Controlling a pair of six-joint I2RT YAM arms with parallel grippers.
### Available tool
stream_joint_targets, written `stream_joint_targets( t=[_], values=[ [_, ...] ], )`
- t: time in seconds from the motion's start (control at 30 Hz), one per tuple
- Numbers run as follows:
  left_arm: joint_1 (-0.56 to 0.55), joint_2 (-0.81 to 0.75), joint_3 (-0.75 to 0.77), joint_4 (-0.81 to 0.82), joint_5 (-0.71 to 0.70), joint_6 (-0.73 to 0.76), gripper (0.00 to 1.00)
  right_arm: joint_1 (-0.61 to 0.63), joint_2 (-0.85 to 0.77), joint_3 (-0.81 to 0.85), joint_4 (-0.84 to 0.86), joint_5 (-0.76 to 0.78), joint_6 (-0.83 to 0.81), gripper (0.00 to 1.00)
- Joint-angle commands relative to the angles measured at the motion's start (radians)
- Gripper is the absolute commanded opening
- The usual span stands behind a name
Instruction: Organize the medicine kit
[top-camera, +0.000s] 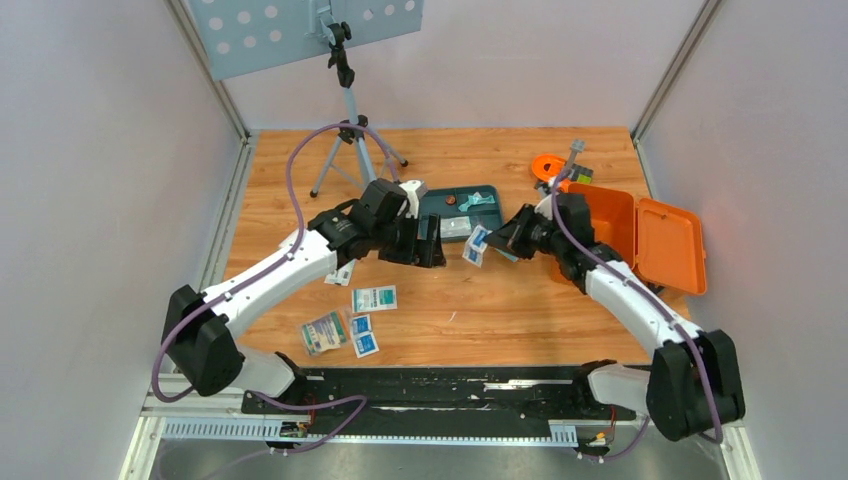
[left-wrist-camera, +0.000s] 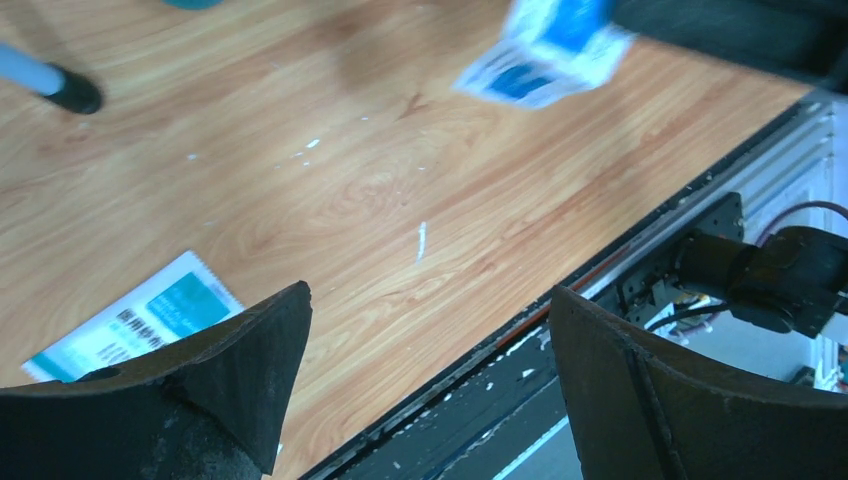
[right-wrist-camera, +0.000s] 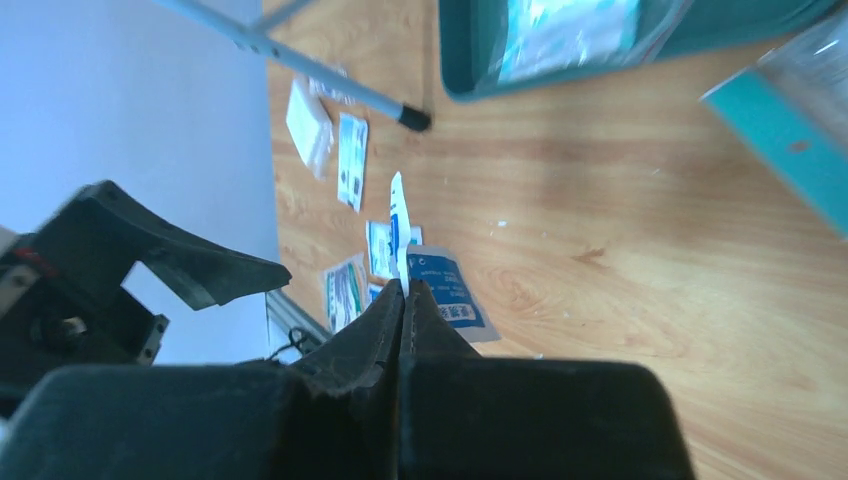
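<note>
Wood table (top-camera: 500, 310), white walls. Right gripper (top-camera: 492, 240) pinches a packet (top-camera: 477, 245) by its edge, lifted clear, probably bound for the tray (top-camera: 437, 207). Left gripper (top-camera: 430, 243) gapes wide beside it, empty.

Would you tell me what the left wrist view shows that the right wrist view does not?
Left wrist only: the right arm's base and the held sachet's printed face. Right wrist only: the grey wall, the pouch inside the teal tray. Both: the sachet, the open left gripper, the right gripper shut on it, the tripod foot.
</note>
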Motion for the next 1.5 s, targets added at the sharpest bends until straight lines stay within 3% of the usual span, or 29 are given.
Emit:
stream_joint_targets(
  t=[0.0, 0.17, 0.43, 0.8, 0.9, 0.97, 1.03, 1.17, 1.33, 1.47],
  values=[
    [0.054, -0.035, 0.028, -0.062, -0.054, 0.052, 0.96, -0.126, -0.128, 0.081, -0.150, 0.050, -0.096, 0.00],
    [0.082, -0.037, 0.039, -0.081, -0.059, 0.079, 0.96, -0.337, -0.221, 0.129, -0.220, 0.061, -0.165, 0.00],
    [0.096, -0.028, 0.038, -0.087, -0.063, 0.093, 0.96, -0.635, -0.189, 0.177, -0.264, 0.030, -0.258, 0.00],
    [0.145, -0.064, -0.015, -0.086, -0.074, 0.087, 0.96, -0.727, 0.031, 0.242, -0.210, 0.091, -0.320, 0.01],
    [0.151, -0.076, -0.027, -0.088, -0.088, 0.081, 0.96, -0.728, 0.084, 0.291, -0.210, 0.102, -0.328, 0.36],
    [0.158, -0.085, -0.033, -0.091, -0.096, 0.077, 0.96, -0.726, 0.070, 0.314, -0.211, 0.126, -0.333, 0.51],
    [0.167, -0.092, -0.041, -0.093, -0.100, 0.076, 0.97, -0.715, 0.034, 0.331, -0.219, 0.174, -0.350, 0.61],
    [0.189, -0.096, -0.049, -0.093, -0.100, 0.078, 0.97, -0.632, -0.030, 0.362, -0.276, 0.269, -0.411, 0.64],
    [0.210, -0.106, -0.053, -0.093, -0.119, 0.063, 0.97, -0.340, -0.081, 0.337, -0.322, 0.466, -0.519, 0.63],
    [0.226, -0.132, -0.069, -0.095, -0.139, 0.045, 0.97, -0.062, -0.042, 0.275, -0.324, 0.632, -0.618, 0.53]
  ],
)
